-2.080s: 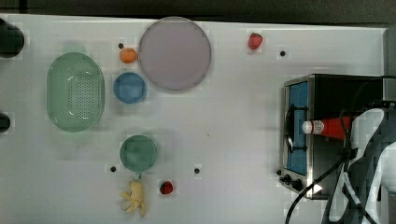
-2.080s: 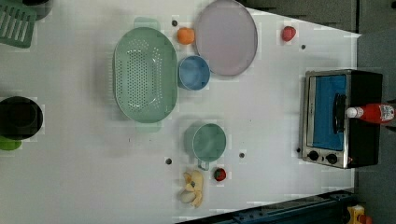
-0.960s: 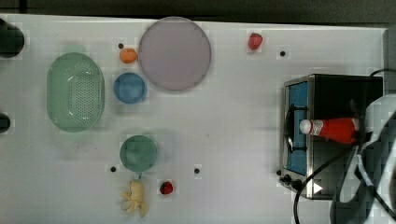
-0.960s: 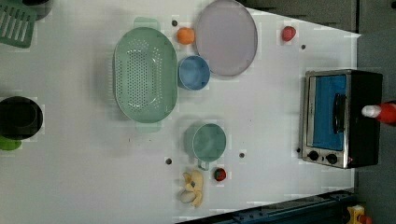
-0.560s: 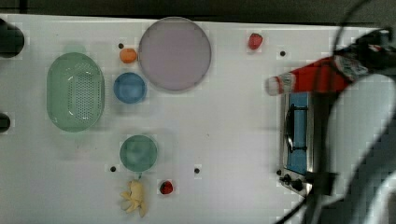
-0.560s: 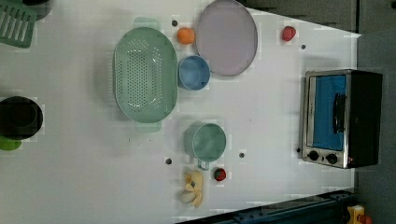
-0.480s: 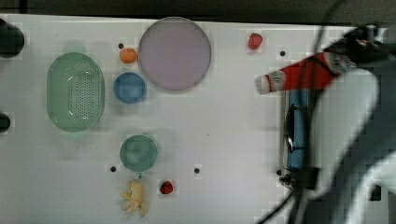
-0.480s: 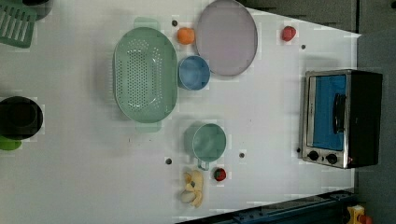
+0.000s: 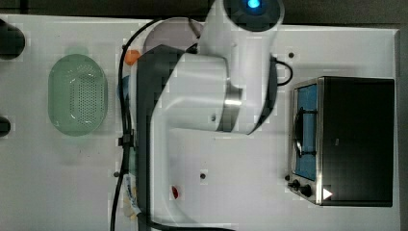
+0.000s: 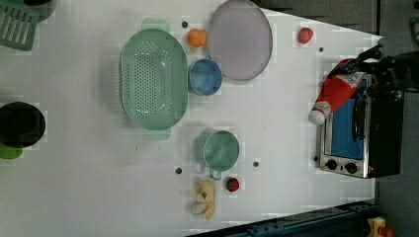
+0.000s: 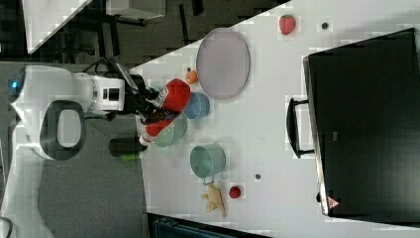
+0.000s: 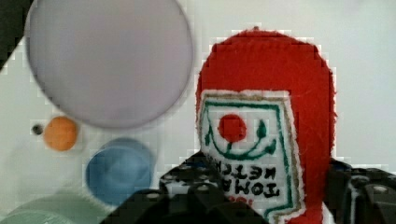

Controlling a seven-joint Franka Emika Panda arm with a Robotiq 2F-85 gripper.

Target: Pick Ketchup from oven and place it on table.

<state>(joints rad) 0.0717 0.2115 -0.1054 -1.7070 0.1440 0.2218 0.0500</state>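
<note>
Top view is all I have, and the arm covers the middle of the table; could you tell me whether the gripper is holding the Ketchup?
Observer: Yes. In the right view the Ketchup is held in the gripper, which is closed on its labelled body.
Operator: Thank you. What lies beneath the bottle?
Observer: In the wrist view, the lavender plate, the blue bowl and a small orange fruit sit on the table behind the bottle.
</note>
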